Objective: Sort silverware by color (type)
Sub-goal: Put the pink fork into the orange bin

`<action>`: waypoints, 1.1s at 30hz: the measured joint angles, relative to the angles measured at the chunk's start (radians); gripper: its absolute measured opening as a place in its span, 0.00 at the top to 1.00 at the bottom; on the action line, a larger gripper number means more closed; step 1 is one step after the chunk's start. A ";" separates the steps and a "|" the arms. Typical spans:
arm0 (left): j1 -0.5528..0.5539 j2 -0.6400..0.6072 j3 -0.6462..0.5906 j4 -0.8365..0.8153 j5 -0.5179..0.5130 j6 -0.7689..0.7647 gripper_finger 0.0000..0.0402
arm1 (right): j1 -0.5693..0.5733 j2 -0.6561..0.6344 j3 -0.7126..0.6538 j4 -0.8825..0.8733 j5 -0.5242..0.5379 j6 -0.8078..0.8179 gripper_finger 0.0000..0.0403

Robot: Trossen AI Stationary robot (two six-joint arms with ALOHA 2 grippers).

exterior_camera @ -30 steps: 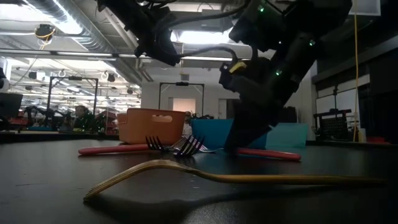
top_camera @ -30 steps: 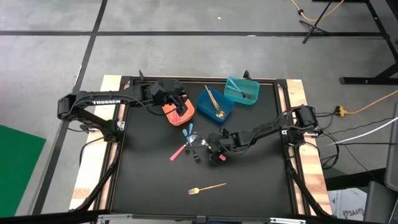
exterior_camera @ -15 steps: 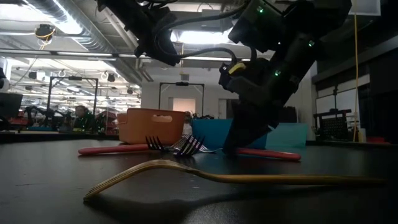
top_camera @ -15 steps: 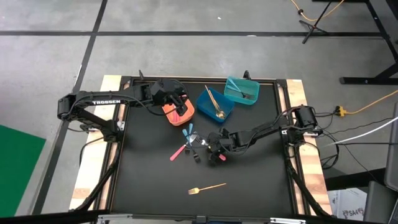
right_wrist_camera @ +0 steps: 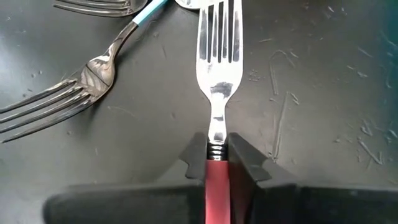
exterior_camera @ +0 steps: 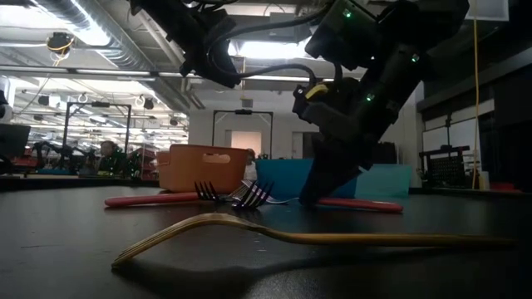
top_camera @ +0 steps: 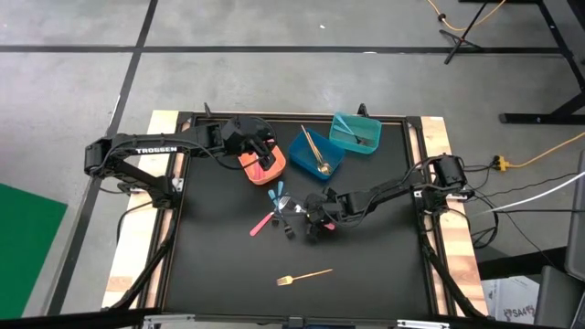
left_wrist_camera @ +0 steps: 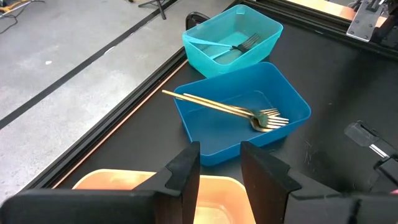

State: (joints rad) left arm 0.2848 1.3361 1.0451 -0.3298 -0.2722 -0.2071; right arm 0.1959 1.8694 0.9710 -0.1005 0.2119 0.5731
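Note:
My right gripper point(right_wrist_camera: 217, 155) is at the table's middle point(top_camera: 313, 228), shut on a pink-handled fork point(right_wrist_camera: 217, 74) that lies flat. Beside it lie a blue-handled fork point(right_wrist_camera: 99, 68), more blue-handled pieces point(top_camera: 277, 195) and another pink-handled piece point(top_camera: 260, 224). A gold fork point(top_camera: 304, 274) lies alone near the front edge. My left gripper point(left_wrist_camera: 219, 171) hovers open over the orange bin point(top_camera: 262, 164) with nothing between its fingers. The blue bin point(left_wrist_camera: 292, 102) holds gold pieces, and the teal bin point(left_wrist_camera: 264, 31) holds blue-handled forks. My right gripper pinches the pink fork between its two fingers at the top of the pink handle point(right_wrist_camera: 217, 171), just behind the metal neck. The fingers slant down from above, one on each side edge. The fork lies on the table, tines pointing away from the gripper.
The three bins stand in a row at the back of the black mat. Raised wooden rails point(top_camera: 437, 137) border the mat left and right. Bare mat lies between the cluster and the gold fork point(exterior_camera: 316, 237), which spans the foreground in the low view.
My right gripper has shut on the pink fork's handle without otherwise moving. The fork stays flat on the table.

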 joint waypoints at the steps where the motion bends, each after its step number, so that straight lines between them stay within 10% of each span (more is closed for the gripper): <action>1: 0.000 0.000 0.000 0.000 0.000 0.000 0.73 | 0.000 0.000 0.000 0.001 0.000 0.001 0.96; 33: 0.000 -0.215 0.000 -0.016 0.001 0.007 0.73 | 0.000 -0.028 -0.004 0.049 0.017 -0.004 0.98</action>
State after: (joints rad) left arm 0.2845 1.1212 1.0447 -0.3460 -0.2710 -0.2001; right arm 0.1959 1.8418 0.9668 -0.0520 0.2292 0.5690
